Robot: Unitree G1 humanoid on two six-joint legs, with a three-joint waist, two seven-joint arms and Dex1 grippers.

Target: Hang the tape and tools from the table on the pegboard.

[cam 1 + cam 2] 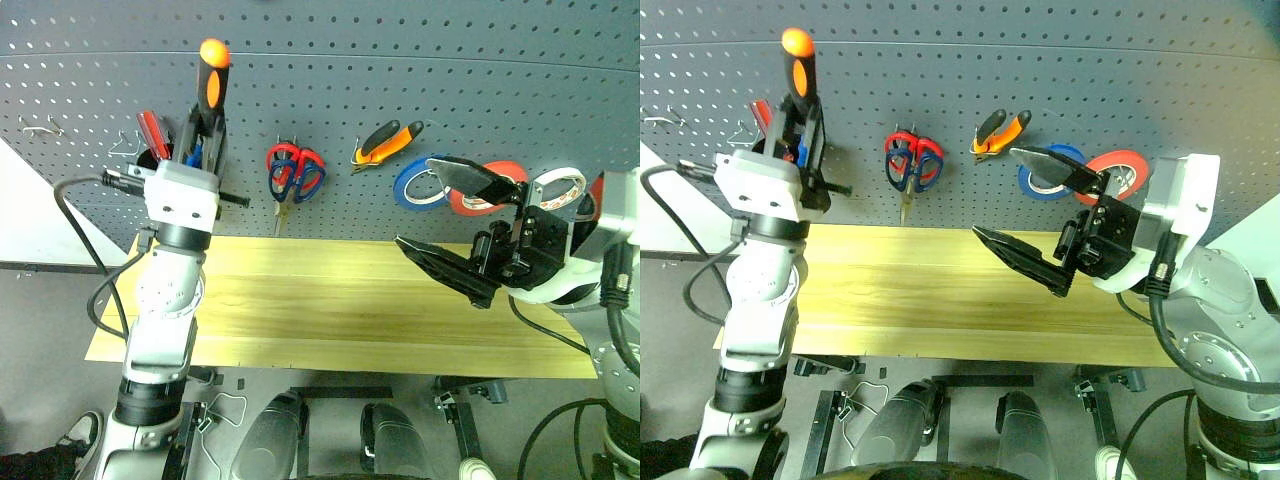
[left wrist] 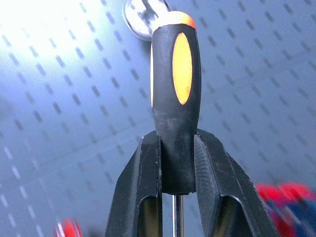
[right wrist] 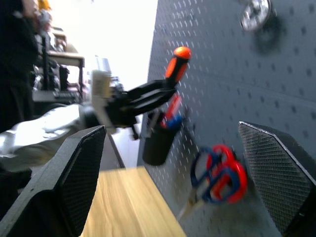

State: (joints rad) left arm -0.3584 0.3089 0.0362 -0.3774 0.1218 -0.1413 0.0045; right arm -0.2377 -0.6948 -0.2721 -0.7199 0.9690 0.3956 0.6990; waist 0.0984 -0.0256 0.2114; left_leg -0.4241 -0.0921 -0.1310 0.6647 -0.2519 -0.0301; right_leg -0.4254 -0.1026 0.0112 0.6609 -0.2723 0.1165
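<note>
The left gripper (image 1: pixel 205 120), clamped on the one screwdriver (image 1: pixel 212 80), hides most of the black cup (image 3: pixel 158 143) on the pegboard (image 1: pixel 400 60) above the desk (image 1: pixel 330 300); the right gripper (image 1: pixel 455 220), spread wide and empty, half-covers the red tape (image 1: pixel 490 195).

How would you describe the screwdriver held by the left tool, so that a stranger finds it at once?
Look at the dark grey pegboard above the wooden table. Near its left end a black cup holds other screwdrivers. Just above the cup, the left tool grips the screwdriver upright; unlike those in the cup, its handle is black with orange ovals and an orange cap.
</note>
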